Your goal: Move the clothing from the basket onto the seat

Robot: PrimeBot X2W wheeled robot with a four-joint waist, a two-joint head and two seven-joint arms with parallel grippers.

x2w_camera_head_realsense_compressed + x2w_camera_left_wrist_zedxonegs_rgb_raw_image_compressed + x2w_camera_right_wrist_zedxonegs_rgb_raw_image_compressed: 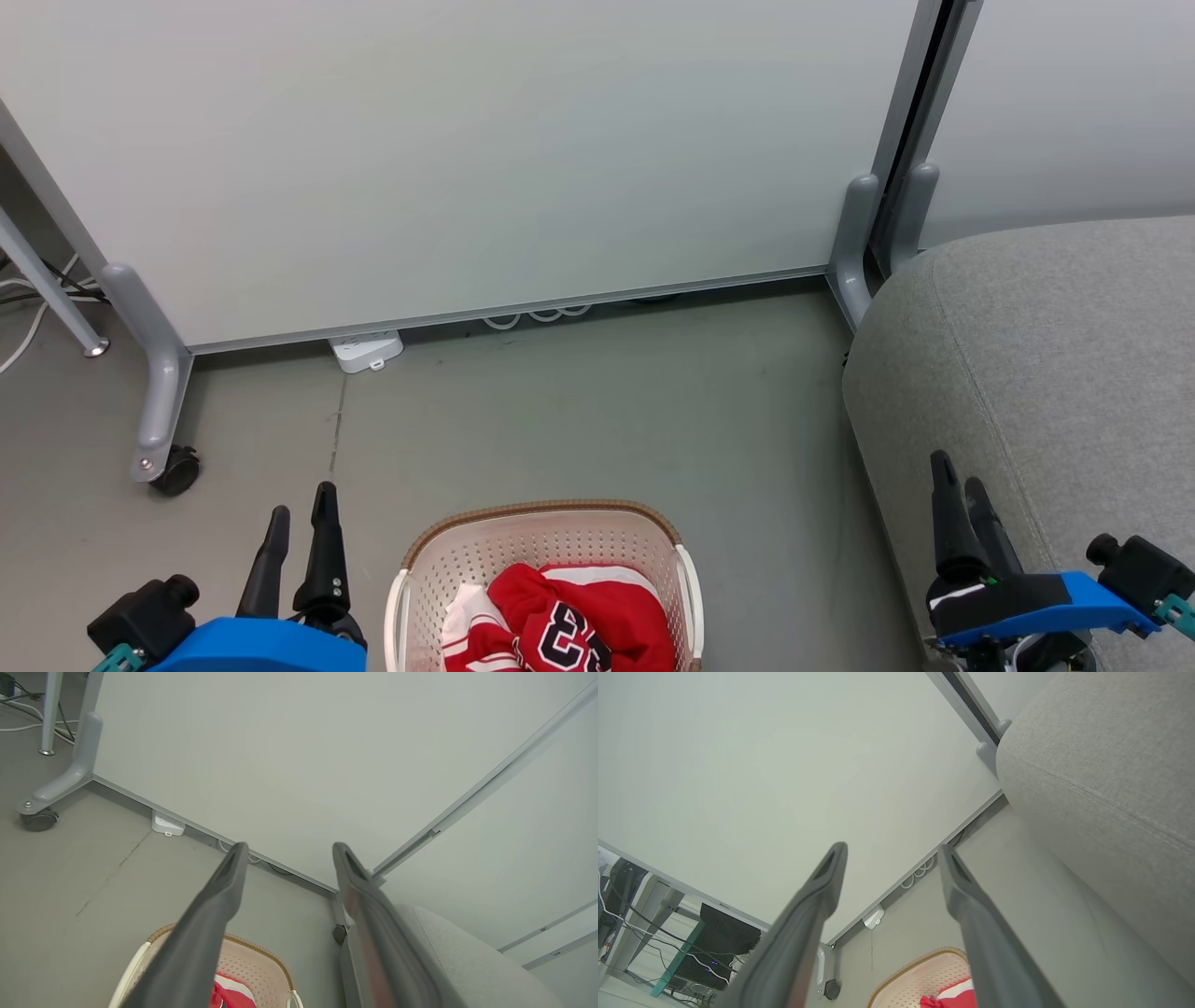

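Note:
The cream basket point(537, 546) with a brown rim stands on the floor at the bottom middle of the head view. Red clothing point(569, 616) with white stripes and a black numeral lies bunched inside it. The grey seat point(1055, 373) fills the right side. My left gripper point(301, 527) hangs open to the left of the basket, nothing between its fingers. My right gripper point(954, 481) is open over the seat's front edge, also empty. The left wrist view shows the basket point(254, 963), a bit of clothing point(231, 994) and the seat point(467, 961). The right wrist view shows the basket point(920, 975), clothing point(952, 996) and seat point(1101, 765).
A white partition panel point(467, 149) on grey wheeled feet point(163, 411) closes off the far side. A white power strip point(366, 350) and cables lie at its base. Bare grey floor point(607, 411) stretches between the panel and the basket.

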